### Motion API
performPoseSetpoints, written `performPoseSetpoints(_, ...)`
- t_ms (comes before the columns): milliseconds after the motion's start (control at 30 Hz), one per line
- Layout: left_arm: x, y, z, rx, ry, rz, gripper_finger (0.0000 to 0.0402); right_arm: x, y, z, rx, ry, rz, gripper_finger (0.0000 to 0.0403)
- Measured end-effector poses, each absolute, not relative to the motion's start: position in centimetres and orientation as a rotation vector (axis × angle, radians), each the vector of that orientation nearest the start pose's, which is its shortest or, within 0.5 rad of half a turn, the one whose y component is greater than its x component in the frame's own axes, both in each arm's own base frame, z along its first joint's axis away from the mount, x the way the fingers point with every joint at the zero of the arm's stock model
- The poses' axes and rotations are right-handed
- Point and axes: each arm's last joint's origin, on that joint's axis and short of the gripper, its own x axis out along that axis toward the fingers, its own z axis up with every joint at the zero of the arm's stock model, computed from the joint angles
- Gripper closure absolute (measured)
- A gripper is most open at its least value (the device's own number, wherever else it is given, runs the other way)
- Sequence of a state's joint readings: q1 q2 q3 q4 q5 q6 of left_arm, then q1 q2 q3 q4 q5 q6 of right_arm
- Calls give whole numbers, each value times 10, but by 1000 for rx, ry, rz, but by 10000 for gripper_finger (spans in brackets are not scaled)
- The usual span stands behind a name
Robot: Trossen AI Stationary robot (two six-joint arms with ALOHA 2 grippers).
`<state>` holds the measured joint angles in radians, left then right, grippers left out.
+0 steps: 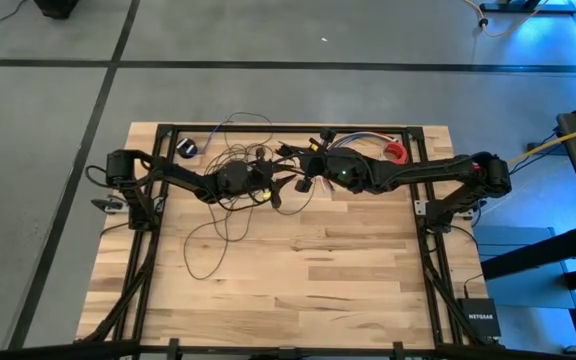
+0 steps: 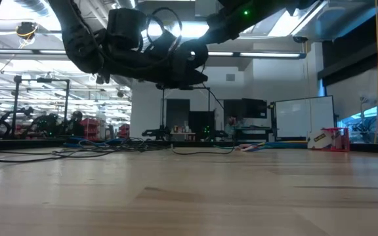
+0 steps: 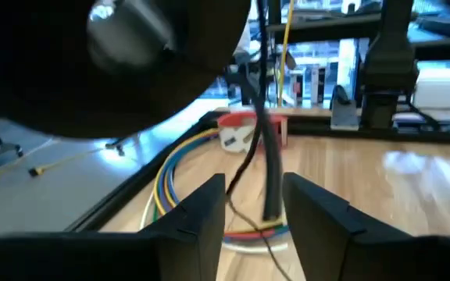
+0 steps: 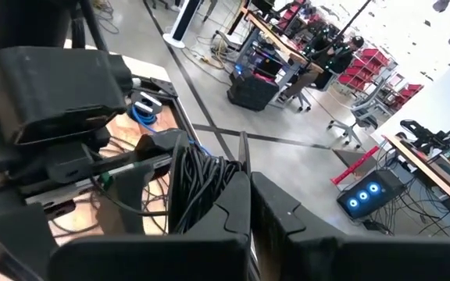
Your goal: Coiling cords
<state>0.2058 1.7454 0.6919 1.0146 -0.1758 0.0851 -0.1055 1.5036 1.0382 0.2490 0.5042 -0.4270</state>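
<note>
Both arms meet above the far half of the table, raised clear of the wood. The right gripper has its two fingers pressed together on at most a thin strand beside the gathered turns of the cords, apparently to keep the finished coil from springing apart. Just beside it, the left gripper faces it with jaws parted, a dark strand hanging in the gap but not pinched, so it seems to be between grasps, ready to feed another turn. Below and behind the left gripper, a few loose loops lie on the table. Farther off sit one black puck and one multicoloured wire bundle.
</note>
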Motion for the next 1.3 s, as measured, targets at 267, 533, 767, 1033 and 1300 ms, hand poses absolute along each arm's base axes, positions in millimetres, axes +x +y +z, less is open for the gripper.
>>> performPoseSetpoints(267,328,73,179,116,42,353,345,337,-48,292,-451,319,-512,400)
performPoseSetpoints(533,328,74,180,118,29,322,392,338,-47,294,-431,278,-465,400)
performPoseSetpoints(767,327,82,180,113,30,360,396,339,-45,296,-400,239,-390,400)
performPoseSetpoints(1033,323,91,170,117,147,415,393,337,-45,290,-420,320,-395,400)
performPoseSetpoints(1300,320,98,166,208,227,478,395,335,-45,284,-437,386,-369,400)
